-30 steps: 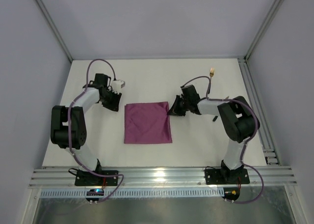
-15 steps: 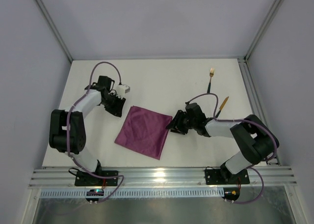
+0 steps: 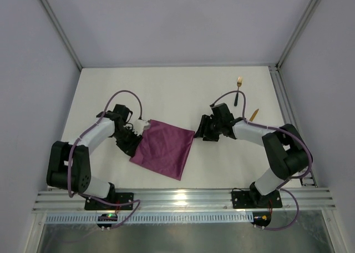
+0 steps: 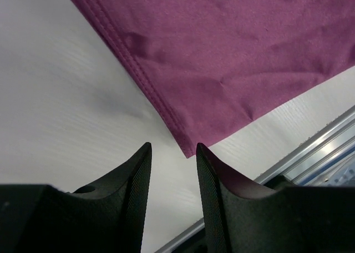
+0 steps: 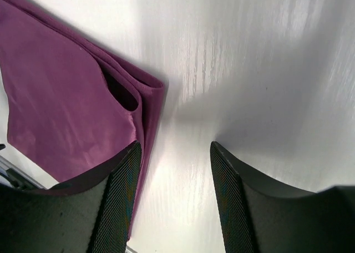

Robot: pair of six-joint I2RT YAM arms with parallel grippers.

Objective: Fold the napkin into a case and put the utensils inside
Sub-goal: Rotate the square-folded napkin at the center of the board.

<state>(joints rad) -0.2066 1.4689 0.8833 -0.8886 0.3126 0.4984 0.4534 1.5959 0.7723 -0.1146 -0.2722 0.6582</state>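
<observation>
- The left gripper (image 4: 172,153) is a little open and holds nothing. A corner of the napkin (image 4: 222,53) lies just ahead, at 12 o'clock.
- The right gripper (image 5: 175,153) is half open and empty, with the napkin at 10 o'clock.
- It may pinch only one layer there, and the fold would go crooked.
- The fork (image 3: 239,82) and knife (image 3: 254,114), at 1 o'clock, look tiny.

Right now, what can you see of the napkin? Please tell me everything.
The napkin is a plain magenta-purple cloth with stitched hems, roughly square, lying flat and askew on the white table. At its right corner the right wrist view shows stacked layers with a small gap, so it looks folded. The open left claw sits just off its left corner and the open right claw beside its right corner; neither grips it.
</observation>
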